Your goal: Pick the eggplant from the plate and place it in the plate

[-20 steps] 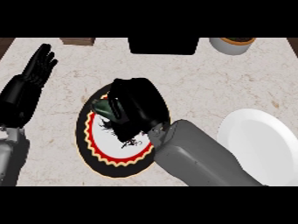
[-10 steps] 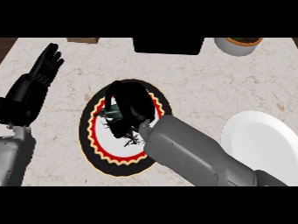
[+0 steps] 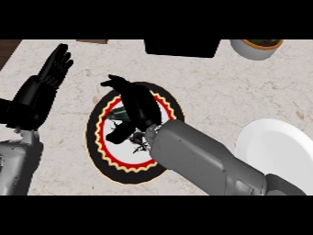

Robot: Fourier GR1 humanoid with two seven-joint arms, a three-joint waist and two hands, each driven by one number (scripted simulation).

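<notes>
A round plate (image 3: 106,158) with a black rim and a red and yellow zigzag border lies at the counter's middle. My right hand (image 3: 137,104) hovers over it, fingers stretched toward the upper left and thumb pointing down. It hides most of the eggplant (image 3: 119,112); only a dark green bit shows beneath the palm, between thumb and fingers. I see no curl round it. A plain white plate (image 3: 275,149) lies at the right, partly behind my right forearm. My left hand (image 3: 35,94) rests open at the left, fingers up.
A black box (image 3: 182,47) stands at the counter's back edge. Right of it sits a small bowl (image 3: 256,47) with brown contents. A dark wooden strip runs along the counter's left side.
My right hand's fingers have straightened from a curl and now reach toward the upper left over the patterned plate. The view has shifted slightly. The left hand stays as it was.
</notes>
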